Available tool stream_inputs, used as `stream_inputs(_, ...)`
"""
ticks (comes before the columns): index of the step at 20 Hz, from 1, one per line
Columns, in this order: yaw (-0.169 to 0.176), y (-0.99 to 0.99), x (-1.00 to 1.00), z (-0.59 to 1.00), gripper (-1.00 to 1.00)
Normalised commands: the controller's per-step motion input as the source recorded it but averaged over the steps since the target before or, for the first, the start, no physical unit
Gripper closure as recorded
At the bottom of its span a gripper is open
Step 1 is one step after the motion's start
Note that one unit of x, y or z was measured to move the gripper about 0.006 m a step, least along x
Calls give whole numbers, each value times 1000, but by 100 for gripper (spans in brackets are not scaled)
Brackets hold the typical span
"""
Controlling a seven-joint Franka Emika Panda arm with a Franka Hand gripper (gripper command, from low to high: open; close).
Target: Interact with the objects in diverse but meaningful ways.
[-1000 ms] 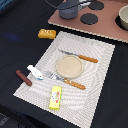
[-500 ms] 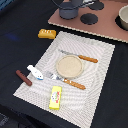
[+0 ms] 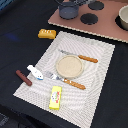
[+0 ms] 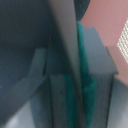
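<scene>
**Striped mat set, pot in the claw's reach**

Yellow flat packet (image 3: 55, 97) lay at the woven placemat's (image 3: 102, 60) near edge, the brown sausage-like stick (image 3: 23, 77) and white-and-blue piece (image 3: 35, 72) off its side, the ridged bread block (image 3: 47, 33) beyond. Farthest, the grey-blue pot (image 3: 68, 10) sat on the toy stove. The claw (image 4: 75, 75) appeared clamped on another thin-edged grey thing; everything else looked untouched.
</scene>
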Motion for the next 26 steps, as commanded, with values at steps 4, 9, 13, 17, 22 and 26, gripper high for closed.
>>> stream_inputs(4, -30, 104, 846, 255, 100)
stream_inputs(9, -18, 34, 683, 97, 100)
stream_inputs(13, 0, 0, 316, -121, 100)
stream_inputs(17, 0, 1, 159, -196, 100)
stream_inputs(22, 0, 65, 0, -209, 100)
stream_inputs(26, 0, 266, 0, -83, 100)
